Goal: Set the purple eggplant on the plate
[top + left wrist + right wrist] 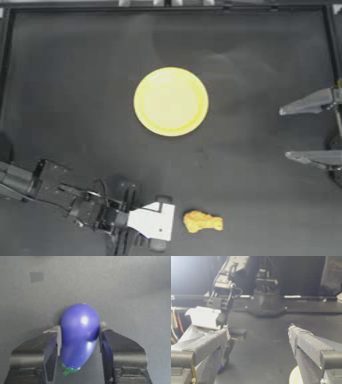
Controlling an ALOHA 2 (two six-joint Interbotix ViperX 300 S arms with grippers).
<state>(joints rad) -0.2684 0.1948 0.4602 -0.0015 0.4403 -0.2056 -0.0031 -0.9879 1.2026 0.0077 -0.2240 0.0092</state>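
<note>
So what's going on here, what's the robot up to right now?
The left tool sits at the near-left part of the table, its jaws closed around a small purple eggplant. The eggplant is hidden under the arm in the top view. The yellow plate lies empty at the table's middle, well away from that tool. A lumpy yellow-orange piece lies just beside the left tool. The right tool waits at the right edge, open and holding nothing.

You have one purple eggplant (79, 333), one yellow plate (170, 101), one lumpy yellow-orange piece (202, 221) beside your left gripper (158, 221), and two grippers, the right gripper (298, 132) included.
</note>
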